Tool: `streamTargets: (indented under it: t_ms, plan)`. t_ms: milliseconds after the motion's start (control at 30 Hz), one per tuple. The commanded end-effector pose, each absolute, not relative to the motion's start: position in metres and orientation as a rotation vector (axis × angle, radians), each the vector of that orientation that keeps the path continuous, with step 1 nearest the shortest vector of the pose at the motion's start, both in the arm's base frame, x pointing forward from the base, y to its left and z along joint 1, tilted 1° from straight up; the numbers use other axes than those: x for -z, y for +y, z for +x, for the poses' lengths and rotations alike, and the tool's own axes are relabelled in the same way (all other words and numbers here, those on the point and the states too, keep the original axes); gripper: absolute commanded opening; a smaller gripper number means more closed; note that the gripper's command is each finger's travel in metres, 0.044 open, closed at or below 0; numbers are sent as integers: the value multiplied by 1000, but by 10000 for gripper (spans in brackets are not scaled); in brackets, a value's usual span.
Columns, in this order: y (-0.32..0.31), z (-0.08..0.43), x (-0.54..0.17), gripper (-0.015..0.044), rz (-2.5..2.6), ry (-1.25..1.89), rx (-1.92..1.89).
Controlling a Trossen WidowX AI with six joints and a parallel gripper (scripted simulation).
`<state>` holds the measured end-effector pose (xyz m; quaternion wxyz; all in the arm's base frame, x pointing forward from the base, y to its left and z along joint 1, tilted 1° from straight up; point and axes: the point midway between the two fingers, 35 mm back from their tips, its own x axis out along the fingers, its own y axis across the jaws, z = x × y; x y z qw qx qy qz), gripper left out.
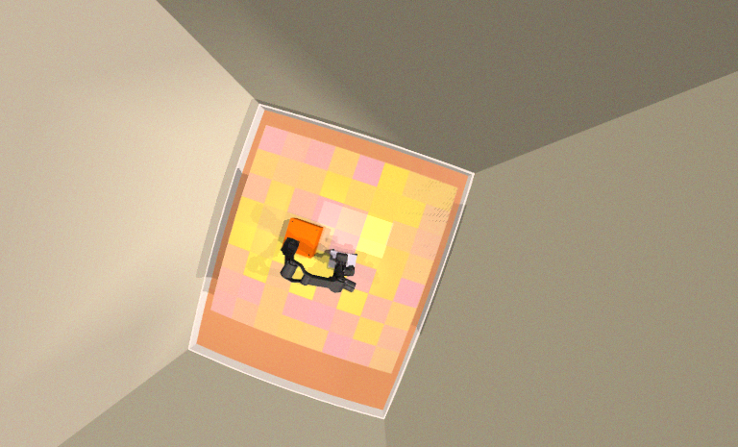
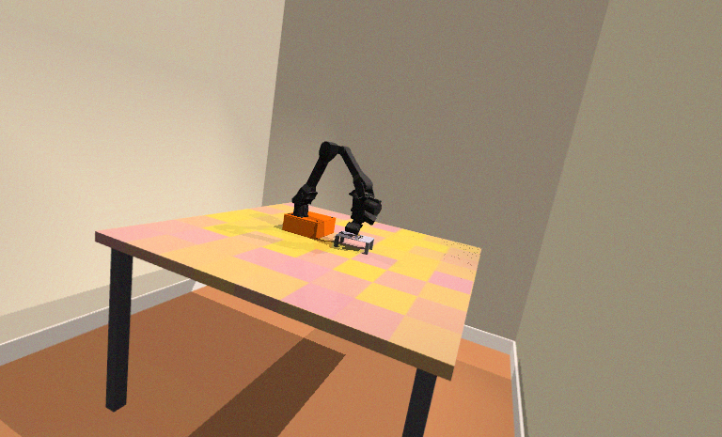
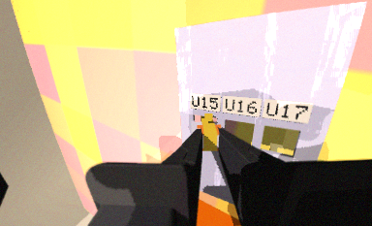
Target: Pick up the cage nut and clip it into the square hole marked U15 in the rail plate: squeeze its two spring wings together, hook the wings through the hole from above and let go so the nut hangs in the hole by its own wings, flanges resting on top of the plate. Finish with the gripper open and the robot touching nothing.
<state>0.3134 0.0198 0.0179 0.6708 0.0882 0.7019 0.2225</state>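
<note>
We see the black fingers reaching in from the bottom edge, nearly together, pinching the small yellow and orange cage nut (image 3: 209,134). It sits right at the U15 label (image 3: 205,103) on the pale rail plate (image 3: 242,56). To its right we see the U16 label (image 3: 240,107) and U17 label (image 3: 287,111), each above a square opening. Around the plate we make out the desk (image 3: 107,80), patched yellow and pink.
</note>
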Motion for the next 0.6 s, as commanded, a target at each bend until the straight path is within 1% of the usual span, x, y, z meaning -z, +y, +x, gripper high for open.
streamTargets:
  t_ms: [0,567]
  plan:
    - [20,315,-19,35,199,1576,-509]
    - [21,315,-19,35,170,1577,-481]
